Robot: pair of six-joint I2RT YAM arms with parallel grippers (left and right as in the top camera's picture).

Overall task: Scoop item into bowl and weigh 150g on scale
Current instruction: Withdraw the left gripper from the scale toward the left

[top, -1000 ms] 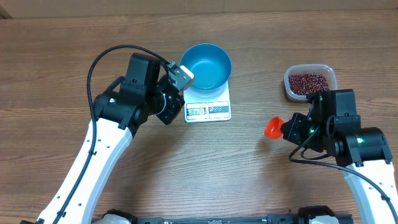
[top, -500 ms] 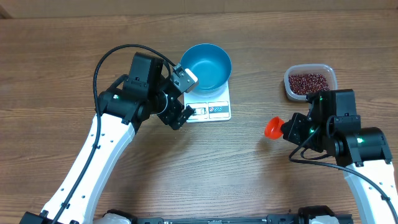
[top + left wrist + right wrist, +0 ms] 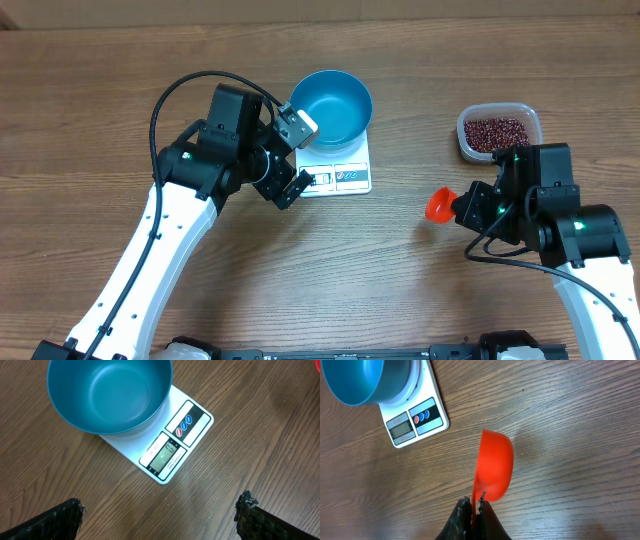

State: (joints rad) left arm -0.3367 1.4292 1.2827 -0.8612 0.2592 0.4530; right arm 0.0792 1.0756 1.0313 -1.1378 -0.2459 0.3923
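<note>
Left wrist view first: our left pincer (image 3: 157, 521) is released and grasps nothing. Its two dark fingertips sit at the bottom corners of the frame, with bare table (image 3: 260, 435) between them. Above it, at upper left, the blue bowl (image 3: 107, 395) sits empty on the white scale (image 3: 131, 446). Our right pincer (image 3: 472, 506) is clenched on the thin handle of an orange-red scoop (image 3: 495, 465). The scoop is held on edge over the table, so we cannot see into its cup. Overhead, the red-brown beans (image 3: 493, 132) lie in a clear tub (image 3: 536, 124) at upper right, well apart from the bowl. We cannot read the digits on the scale's display. Beside it are one red and two blue buttons; the small print is illegible.
</note>
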